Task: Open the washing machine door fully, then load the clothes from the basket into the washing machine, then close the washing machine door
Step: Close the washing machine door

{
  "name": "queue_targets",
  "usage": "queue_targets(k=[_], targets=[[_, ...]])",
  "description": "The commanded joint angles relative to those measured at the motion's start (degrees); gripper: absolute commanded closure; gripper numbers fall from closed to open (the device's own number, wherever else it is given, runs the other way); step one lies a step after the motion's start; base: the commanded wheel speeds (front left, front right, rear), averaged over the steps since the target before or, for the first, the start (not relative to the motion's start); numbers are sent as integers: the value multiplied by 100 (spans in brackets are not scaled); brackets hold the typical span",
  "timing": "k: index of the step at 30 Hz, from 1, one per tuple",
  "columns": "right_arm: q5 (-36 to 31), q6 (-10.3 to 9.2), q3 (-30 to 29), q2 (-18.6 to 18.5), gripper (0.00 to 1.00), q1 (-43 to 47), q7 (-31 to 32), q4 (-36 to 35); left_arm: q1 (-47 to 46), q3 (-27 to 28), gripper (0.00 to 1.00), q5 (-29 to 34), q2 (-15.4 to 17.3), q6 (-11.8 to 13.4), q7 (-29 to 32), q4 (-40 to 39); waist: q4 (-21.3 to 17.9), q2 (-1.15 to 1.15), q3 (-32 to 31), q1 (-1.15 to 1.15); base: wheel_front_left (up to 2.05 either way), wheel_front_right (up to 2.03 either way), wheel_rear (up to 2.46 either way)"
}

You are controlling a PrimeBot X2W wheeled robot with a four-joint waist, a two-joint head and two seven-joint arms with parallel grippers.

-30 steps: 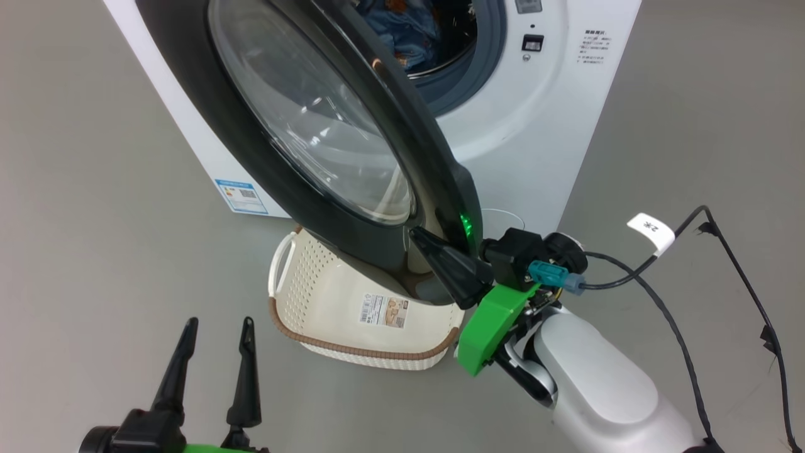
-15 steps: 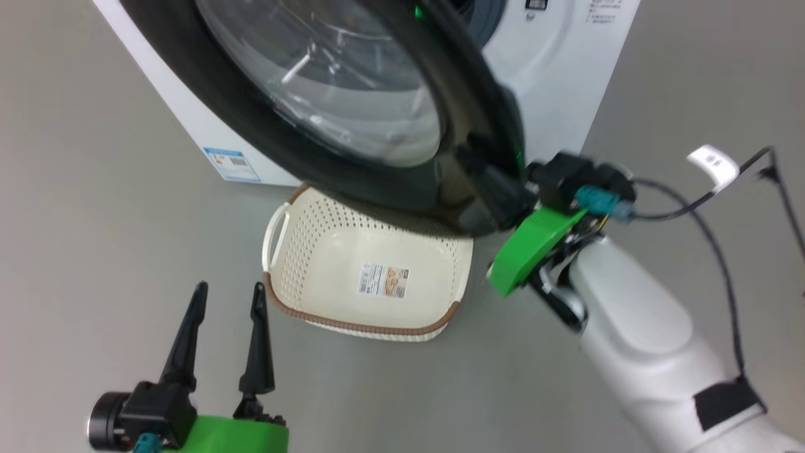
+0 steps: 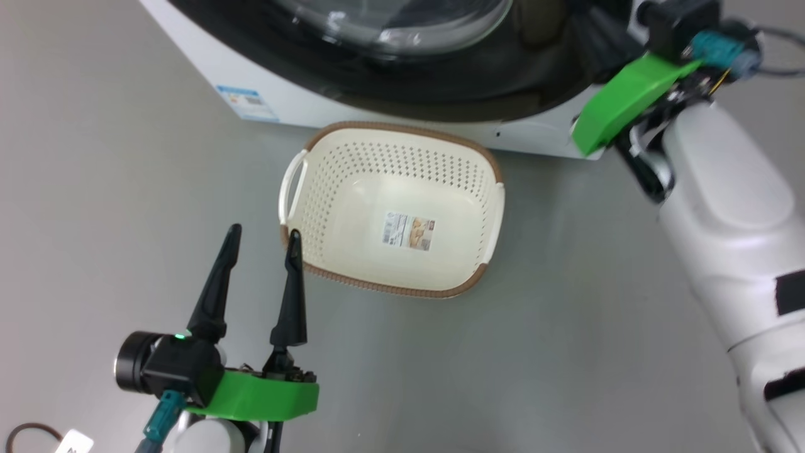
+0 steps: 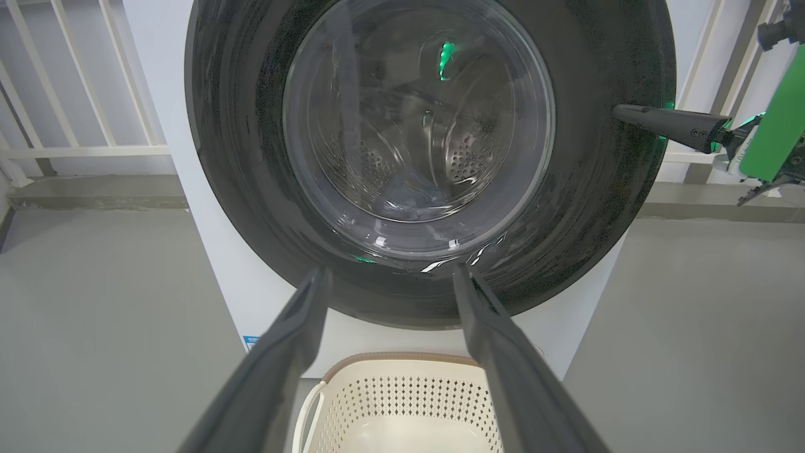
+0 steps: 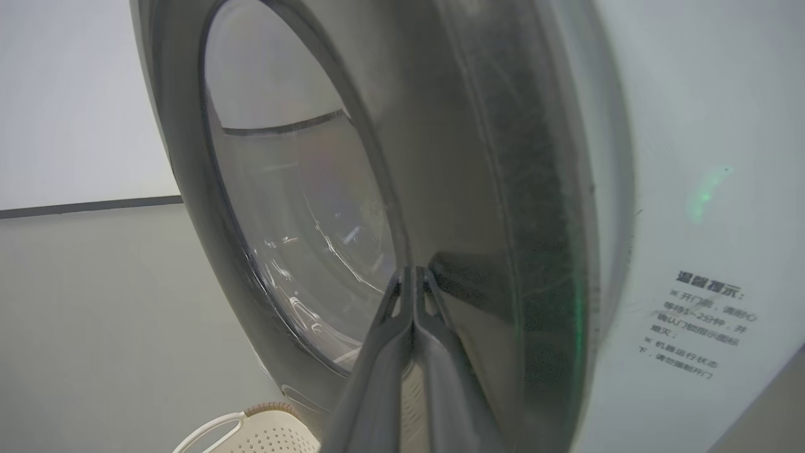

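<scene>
Right wrist view | step: closing door (image 5: 497, 189) | my right gripper (image 5: 412, 272) pinched shut, empty, tips on its rim | left gripper (image 3: 264, 230) wide, empty, by basket (image 3: 402, 128) | next: firm push to latch

— Where's the basket (image 3: 327, 189)?
— On the floor (image 3: 566, 314), before the washing machine (image 3: 207, 82) at its twelve o'clock.
— Around it?
— Left gripper (image 3: 264, 231) at eight o'clock; right gripper (image 5: 412, 272) at two, by the washing machine door (image 3: 503, 94).

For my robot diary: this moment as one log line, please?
door: still ajar | right jaws: shut, at door | left jaws: open | basket: empty | clothes: inside
</scene>
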Motion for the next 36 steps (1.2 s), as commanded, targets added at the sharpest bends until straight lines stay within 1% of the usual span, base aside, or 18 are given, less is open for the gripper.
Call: queue_targets(k=[1, 9, 15, 21, 28, 36], targets=[[-64, 8, -12, 73, 100, -192, -69, -72, -146, 137, 0, 33, 79, 0, -52, -134, 195, 0, 211, 0, 0, 0, 0], [-214, 8, -256, -85, 100, -636, -72, 134, -277, -50, 0, -134, 74, 130, -52, -139, 286, 0, 307, 0, 0, 0, 0], [-279, 8, -469, -167, 100, -762, -72, 228, -311, -72, 0, -140, 74, 163, -52, -130, 279, 0, 293, 0, 0, 0, 0], [-290, 8, -399, -119, 100, -682, -73, 241, -295, -63, 0, -146, 74, 164, -52, -109, 225, 0, 245, 0, 0, 0, 0], [-75, 8, 10, 9, 100, -240, -73, -218, -265, -8, 0, -124, 73, 151, -52, -45, 51, 0, 127, 0, 0, 0, 0], [267, 8, 322, 34, 100, 735, -73, -1123, -229, 82, 0, -29, 73, 84, -52, 65, -278, 0, -171, 0, 0, 0, 0]])
